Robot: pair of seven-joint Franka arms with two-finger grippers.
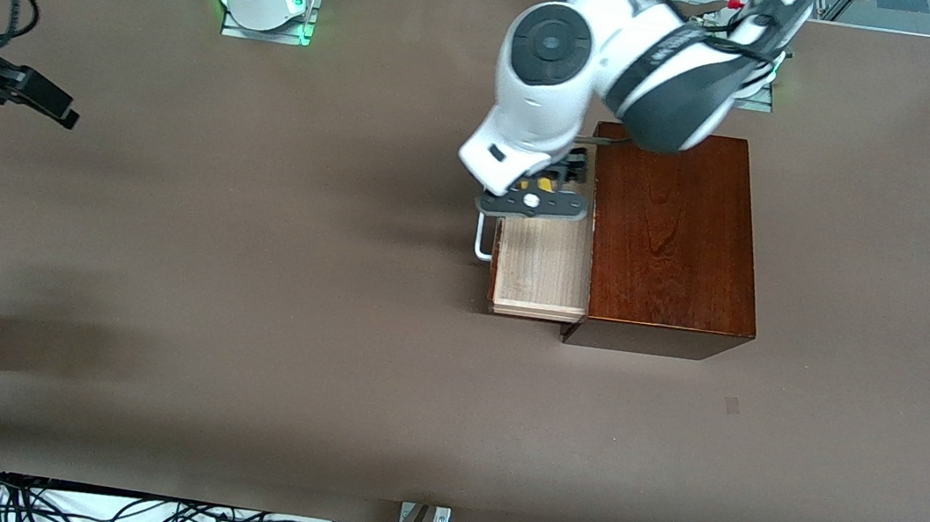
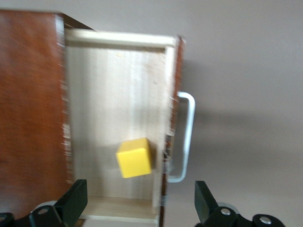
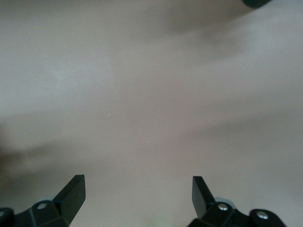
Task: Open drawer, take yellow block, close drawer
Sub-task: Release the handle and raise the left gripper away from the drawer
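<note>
The pale unfinished-wood drawer [image 1: 542,266], with its dark reddish-brown front and white U-shaped bar handle [image 1: 482,241], stands pulled out of the glossy dark mahogany box [image 1: 672,233] toward the right arm's end of the brown tabletop [image 1: 245,314]. The small bright yellow cube [image 2: 135,157] lies inside the drawer tray, on its floor, close to the front panel and toward the end of the tray farther from the front camera; in the front view only a sliver of the block [image 1: 543,185] shows under the arm.

The left tool [image 1: 547,184] hangs over that end of the open drawer, above the block. Its fingers [image 2: 72,202] are spread wide and hold nothing; the block is not between them.

The right tool [image 1: 25,90] waits in the air over the bare tabletop at the right arm's end, well apart from the box. Its fingers [image 3: 71,195] are spread wide as well, with nothing between them.
</note>
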